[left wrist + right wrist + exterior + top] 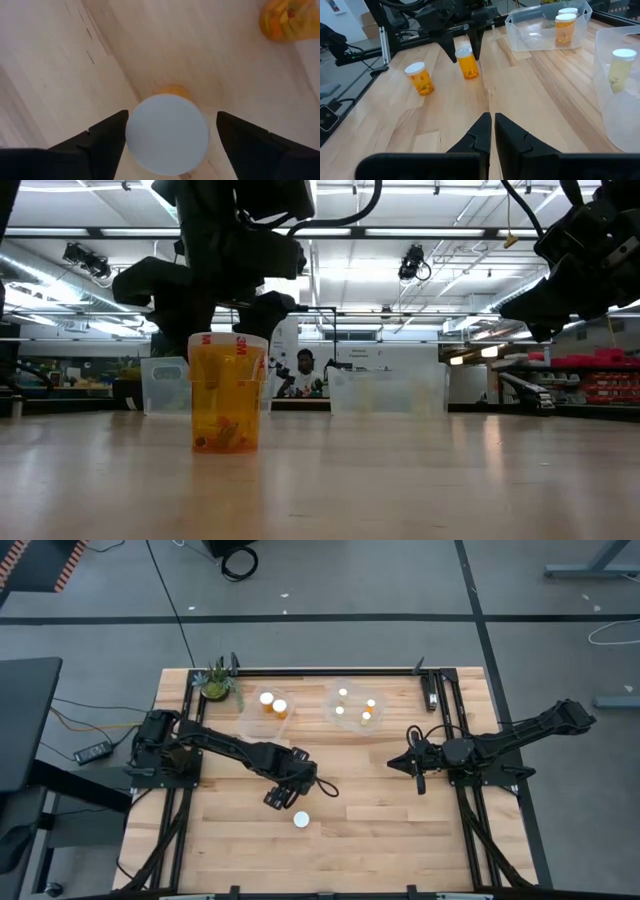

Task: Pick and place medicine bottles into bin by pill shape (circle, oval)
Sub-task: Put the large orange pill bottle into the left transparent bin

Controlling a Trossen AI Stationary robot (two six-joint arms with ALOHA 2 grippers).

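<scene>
My left gripper point(280, 797) is open and points down over one amber bottle standing upright on the table. Its white cap point(167, 134) lies between the two fingers, which stand on either side at cap height in the right wrist view point(465, 52). I cannot tell whether one finger touches the cap. In the high view the gripper hides this bottle. A second amber bottle point(301, 820) stands free on its base close by, large in the low view point(228, 395). My right gripper point(418, 775) is shut and empty at mid-right, above the table.
Two clear bins stand at the far edge. The left bin point(268, 712) holds two bottles and the right bin point(355, 705) holds several. A small green plant point(217, 683) stands at the far left. Bare wood lies near the front edge.
</scene>
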